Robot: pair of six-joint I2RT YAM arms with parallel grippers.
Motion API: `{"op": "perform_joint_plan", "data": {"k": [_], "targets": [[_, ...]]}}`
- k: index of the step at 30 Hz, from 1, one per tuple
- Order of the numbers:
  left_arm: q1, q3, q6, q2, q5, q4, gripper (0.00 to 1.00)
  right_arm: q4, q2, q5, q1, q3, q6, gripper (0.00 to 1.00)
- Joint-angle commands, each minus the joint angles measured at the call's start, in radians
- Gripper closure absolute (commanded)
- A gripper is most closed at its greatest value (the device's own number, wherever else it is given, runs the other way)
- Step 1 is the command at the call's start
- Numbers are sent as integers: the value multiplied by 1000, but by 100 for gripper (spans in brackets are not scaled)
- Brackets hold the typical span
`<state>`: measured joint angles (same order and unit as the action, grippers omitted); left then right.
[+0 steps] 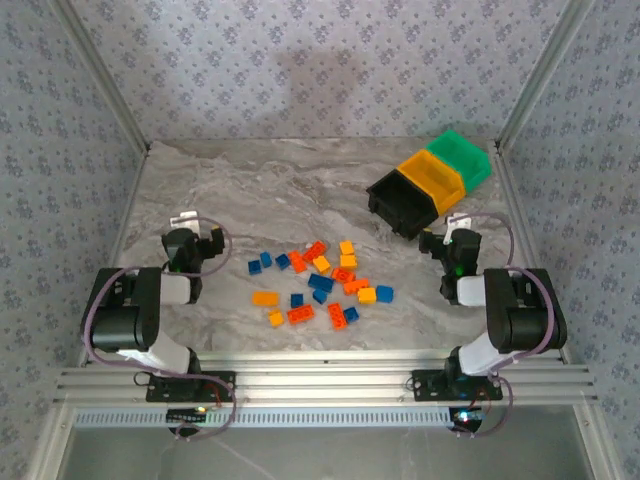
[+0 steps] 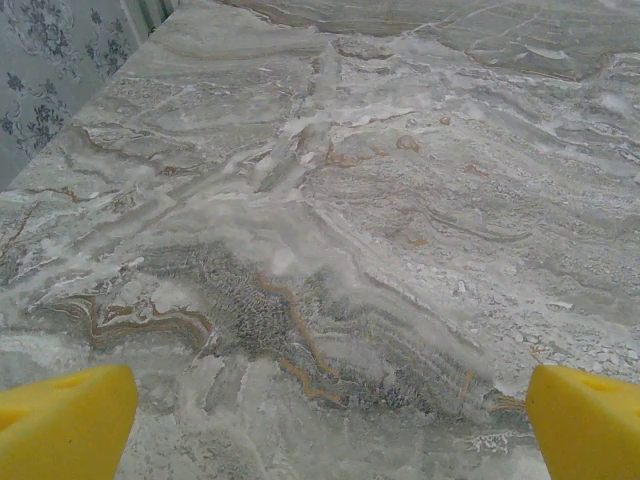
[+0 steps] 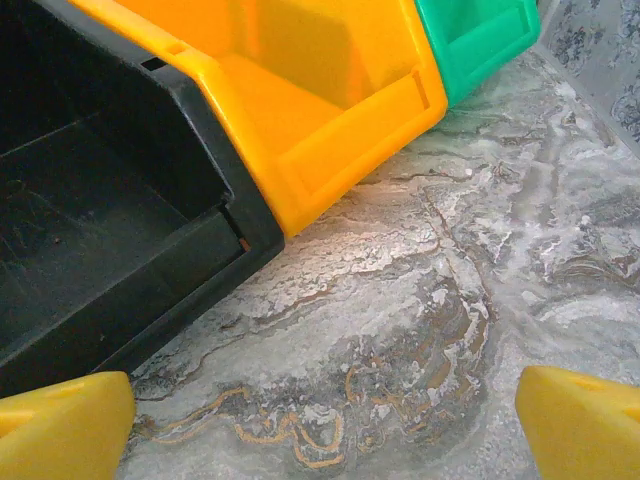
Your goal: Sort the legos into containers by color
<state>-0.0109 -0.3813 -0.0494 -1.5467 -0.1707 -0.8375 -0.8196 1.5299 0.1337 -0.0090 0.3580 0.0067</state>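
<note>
Yellow fingertips of the left gripper stand spread wide over the bare marble table, pinching nothing. Centre frame from above, the legos lie scattered loose in blue, red-orange and yellow-orange. Right of them the right gripper is equally splayed and empty, facing the containers at upper right. What shows of the bins' insides is empty, so sorting looks unstarted; every brick is left to move. The bin row's long axis runs diagonally, black at lower left to green at upper right, mouths seemingly tilted toward the right arm.
</note>
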Motion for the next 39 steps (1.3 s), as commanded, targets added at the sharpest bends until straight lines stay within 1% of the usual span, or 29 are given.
{"op": "perform_joint_plan", "data": {"k": [1, 30, 33, 39], "targets": [[6, -21, 9, 10, 15, -3, 0, -19, -6, -7, -7, 19, -10, 0], [6, -21, 8, 10, 16, -3, 0, -19, -7, -7, -8, 19, -10, 0], [14, -22, 5, 10, 39, 0, 0, -19, -6, -7, -8, 19, -10, 0], [14, -22, 3, 13, 36, -4, 0, -20, -10, 7, -5, 20, -10, 0]]}}
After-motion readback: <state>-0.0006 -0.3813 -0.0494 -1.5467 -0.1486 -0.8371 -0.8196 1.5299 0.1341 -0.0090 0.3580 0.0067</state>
